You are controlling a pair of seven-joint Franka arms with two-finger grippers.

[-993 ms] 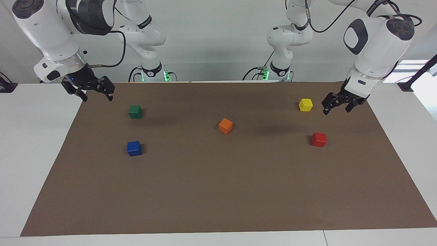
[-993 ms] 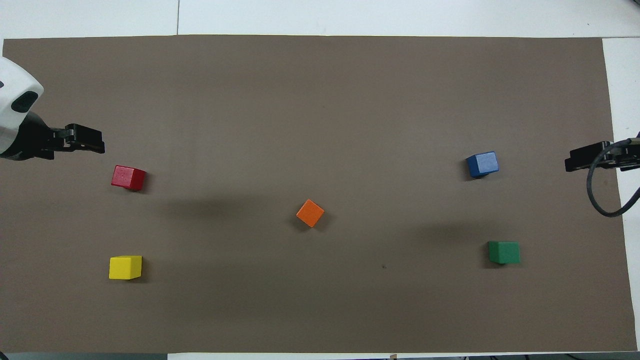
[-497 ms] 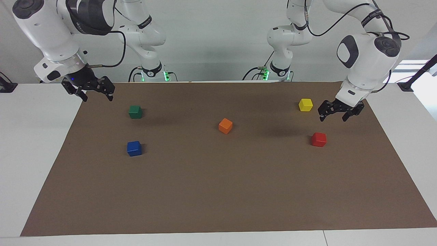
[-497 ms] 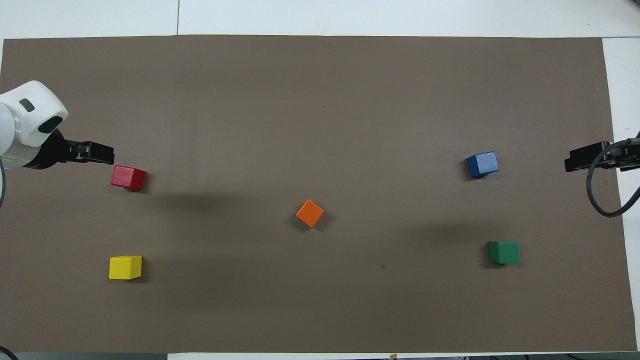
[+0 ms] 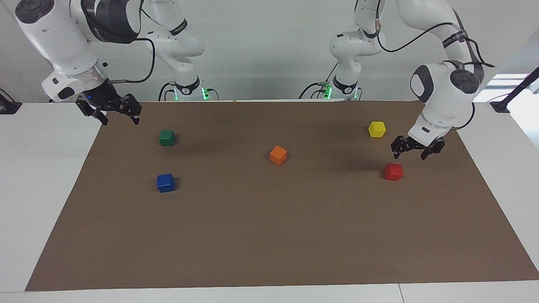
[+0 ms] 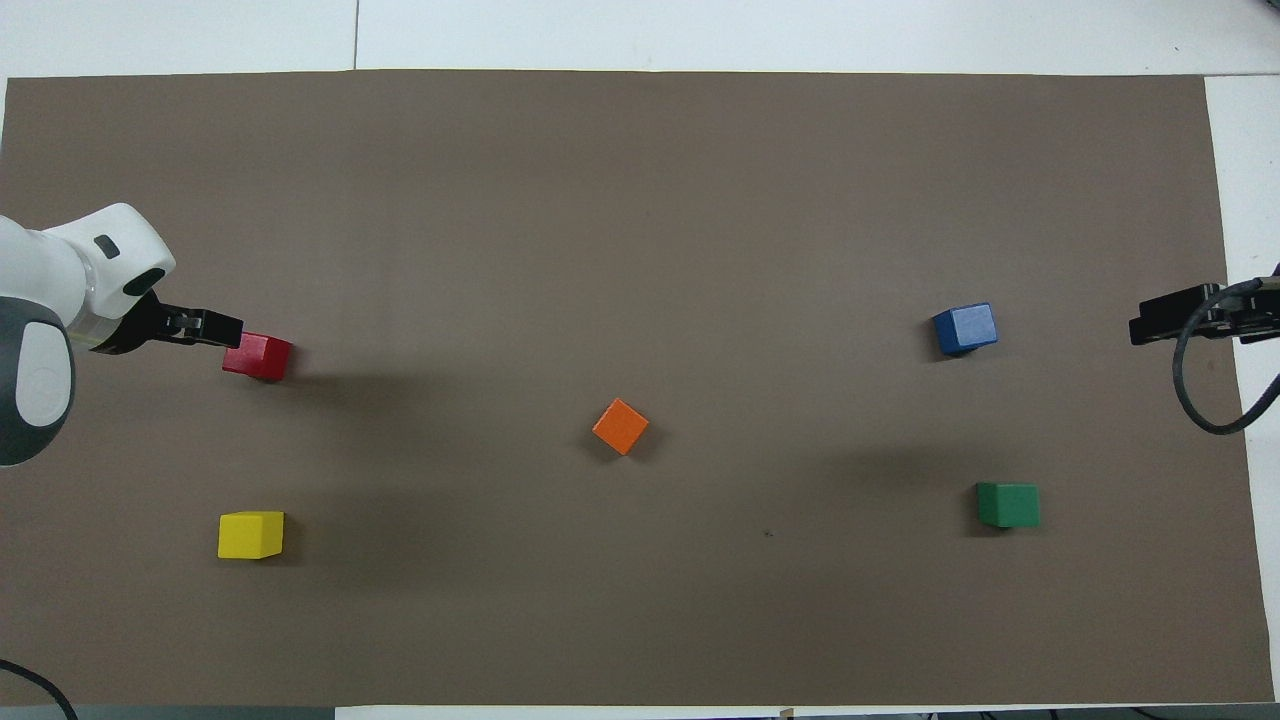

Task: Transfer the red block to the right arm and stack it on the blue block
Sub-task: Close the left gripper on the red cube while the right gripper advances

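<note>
Hovering: left gripper up in the air above the red block, not touching it; in the overhead view its tip overlaps the block's edge
left claw state: fingers spread apart, pointing down, nothing between them
right gripper: waiting in the air by the right arm's end, over the middle of the mat edge, level with the blue block; seen at the frame edge from above
right claw state: fingers apart, empty
red block location: flat on the brown mat, toward the left arm's end of the table, farther from the robots than the yellow block
blue block: on the mat toward the right arm's end, farther from the robots than the green block, well apart from the red one; nothing stacked on it
orange block: mid-mat, turned at an angle, between the two ends
stack status: not begun, red block not lifted
</note>
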